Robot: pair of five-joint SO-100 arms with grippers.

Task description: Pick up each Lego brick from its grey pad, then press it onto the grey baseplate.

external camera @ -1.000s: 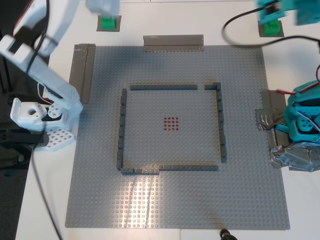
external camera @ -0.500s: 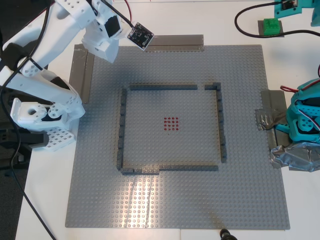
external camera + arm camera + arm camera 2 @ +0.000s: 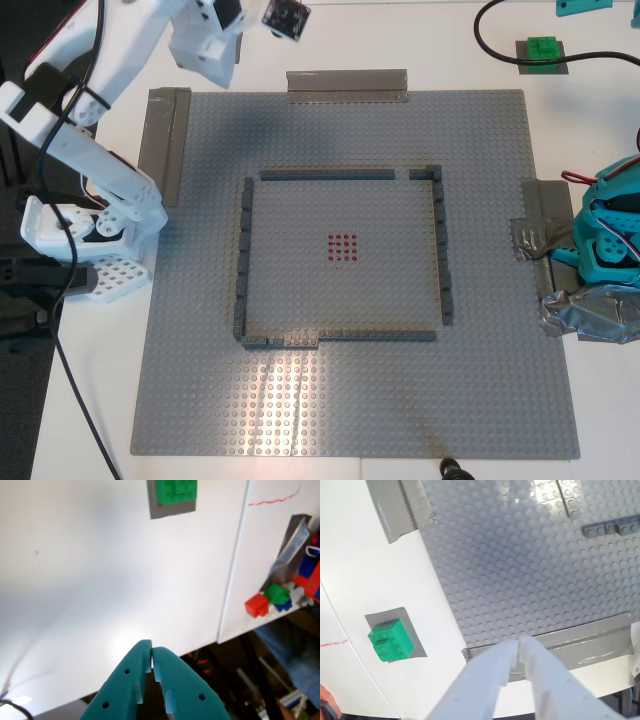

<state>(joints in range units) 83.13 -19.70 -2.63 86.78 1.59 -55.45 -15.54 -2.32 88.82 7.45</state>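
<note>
**Exterior view: both bricks on pads, both end effectors clenched empty**

Exterior view shows the grey baseplate (image 3: pixel 350 270) on the white desk (image 3: pixel 450 45), w/ the dark grey brick frame (image 3: pixel 340 255) around a small red stud patch (image 3: pixel 342 247) near its middle. No green brick on the plate.

One green Lego brick (image 3: pixel 543 48) sits on its grey pad (image 3: pixel 543 65) at the exterior view's top right, just off the plate corner. First wrist view has the same sort of brick (image 3: pixel 175 490) on a pad (image 3: pixel 170 509), well apart from my first end effector (image 3: pixel 151 655); teal fingers pressed together at the tips, nothing between them. Only a teal scrap of that arm shows at the exterior view's top right edge.

Second wrist view: other green brick (image 3: pixel 391 640) resting on its pad (image 3: pixel 415 630), beside the plate edge (image 3: pixel 520 570) and a grey tape strip (image 3: pixel 560 645). My second end effector (image 3: pixel 518 652) is white, tips touching, empty, apart from the brick. White arm (image 3: pixel 100 90) reaches up along the exterior view's left; that brick is hidden there.
</note>
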